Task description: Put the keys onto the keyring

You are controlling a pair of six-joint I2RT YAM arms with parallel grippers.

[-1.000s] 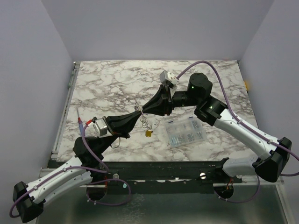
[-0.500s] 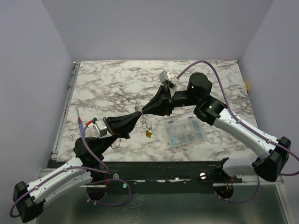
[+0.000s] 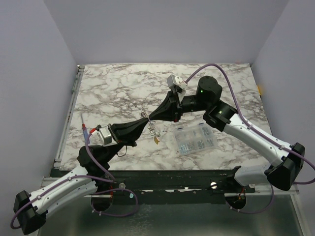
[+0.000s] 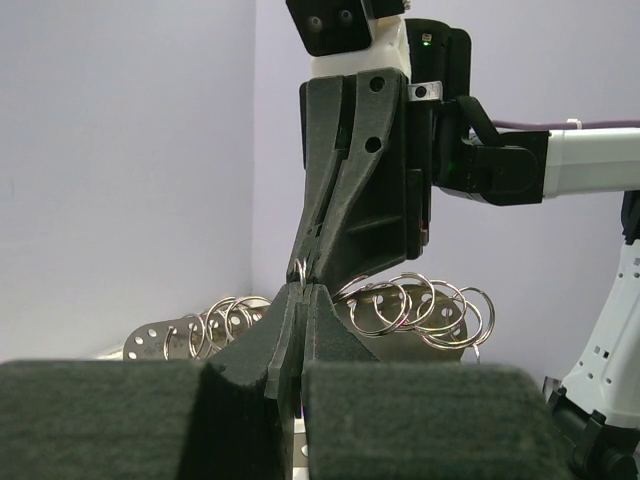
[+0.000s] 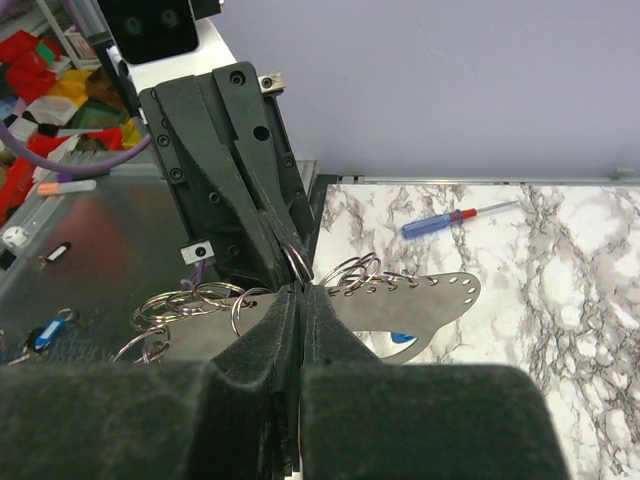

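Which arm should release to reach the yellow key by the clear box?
Probably right. Left gripper and right gripper both pinch the keyring tip to tip; the yellow key sits toward the clear box, on the right arm's side. It may already hang there.

White arms point(image 3: 256, 139) (purple cables point(image 3: 216, 65)), black jaws

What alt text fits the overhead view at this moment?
Two robot arms meet tip to tip above a marble table, the left gripper and right gripper both shut on a cluster of metal rings. A small yellow key shows just below the rings, next to a clear parts box; a red-and-blue screwdriver lies near the table's left edge.
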